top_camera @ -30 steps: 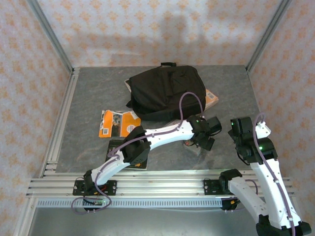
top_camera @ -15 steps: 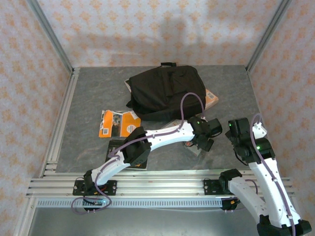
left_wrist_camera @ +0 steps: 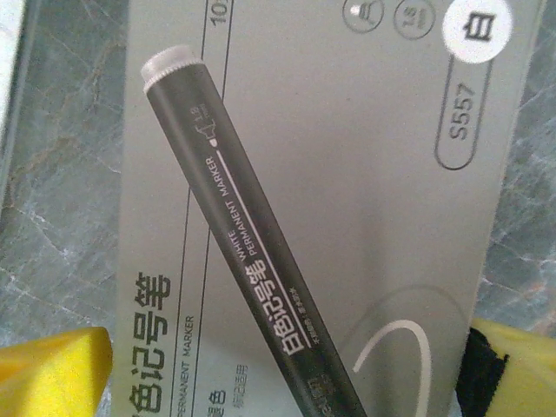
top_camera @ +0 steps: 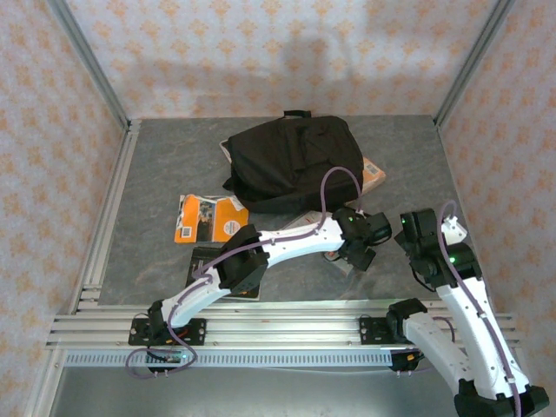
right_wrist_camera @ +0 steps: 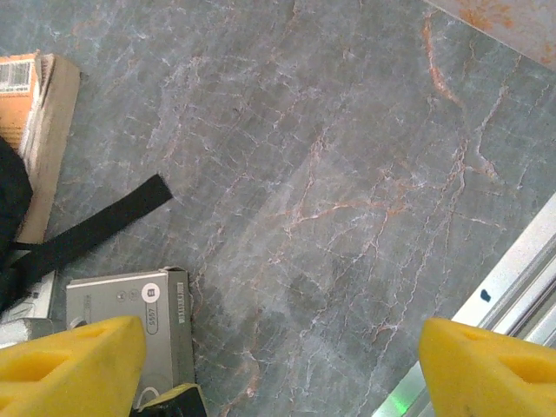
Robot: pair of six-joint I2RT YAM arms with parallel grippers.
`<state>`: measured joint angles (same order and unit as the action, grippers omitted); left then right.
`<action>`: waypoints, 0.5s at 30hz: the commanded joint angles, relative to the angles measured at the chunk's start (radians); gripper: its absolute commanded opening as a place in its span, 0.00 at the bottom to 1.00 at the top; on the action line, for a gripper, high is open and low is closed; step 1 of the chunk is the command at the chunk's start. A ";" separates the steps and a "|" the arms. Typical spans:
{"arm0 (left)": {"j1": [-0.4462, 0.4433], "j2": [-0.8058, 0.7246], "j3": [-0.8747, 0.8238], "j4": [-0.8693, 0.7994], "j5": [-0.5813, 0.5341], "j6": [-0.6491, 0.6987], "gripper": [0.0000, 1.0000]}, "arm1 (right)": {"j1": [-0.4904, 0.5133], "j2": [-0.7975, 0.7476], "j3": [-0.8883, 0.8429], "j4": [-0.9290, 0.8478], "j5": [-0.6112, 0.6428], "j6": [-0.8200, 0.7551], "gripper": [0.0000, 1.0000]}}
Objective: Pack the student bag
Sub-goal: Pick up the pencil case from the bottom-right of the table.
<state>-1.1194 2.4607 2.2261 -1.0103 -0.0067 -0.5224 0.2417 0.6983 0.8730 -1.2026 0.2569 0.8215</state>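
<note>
The student bag (top_camera: 291, 161), a big black backpack, lies at the back middle of the table; its edge (right_wrist_camera: 9, 208) and a loose strap (right_wrist_camera: 95, 226) show in the right wrist view. My left gripper (top_camera: 360, 250) hangs low over a grey marker box (left_wrist_camera: 347, 174) printed with a black marker. It is open (left_wrist_camera: 287, 378), a yellow fingertip standing at either side of the box. My right gripper (top_camera: 410, 236) is just right of it, open (right_wrist_camera: 278, 365) over bare table, with the marker box (right_wrist_camera: 130, 317) at its left finger.
An orange booklet (top_camera: 208, 217) lies left of the bag. A dark book (top_camera: 213, 265) sits under my left arm. Another orange book (top_camera: 375, 174) pokes out from under the bag's right side (right_wrist_camera: 30, 113). Aluminium rails (top_camera: 287, 321) run along the near edge.
My right gripper has shifted a little left toward the left gripper. The left gripper has eased slightly nearer over the marker box. Both stay open.
</note>
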 commanded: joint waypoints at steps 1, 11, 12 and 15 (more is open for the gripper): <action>-0.008 0.029 0.001 -0.007 0.016 0.006 1.00 | 0.008 -0.002 -0.017 0.015 -0.012 -0.015 0.82; -0.007 0.032 -0.007 -0.012 0.016 0.022 0.92 | 0.009 -0.003 -0.004 0.028 -0.031 -0.017 0.81; -0.006 0.031 -0.004 -0.012 0.016 0.022 0.86 | 0.009 -0.004 0.005 0.024 -0.027 -0.019 0.81; -0.003 0.012 0.004 -0.017 0.012 0.033 0.74 | 0.010 -0.003 0.036 0.020 -0.011 -0.036 0.80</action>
<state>-1.1194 2.4889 2.2246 -1.0100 0.0177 -0.5095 0.2462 0.6983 0.8661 -1.1793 0.2169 0.8082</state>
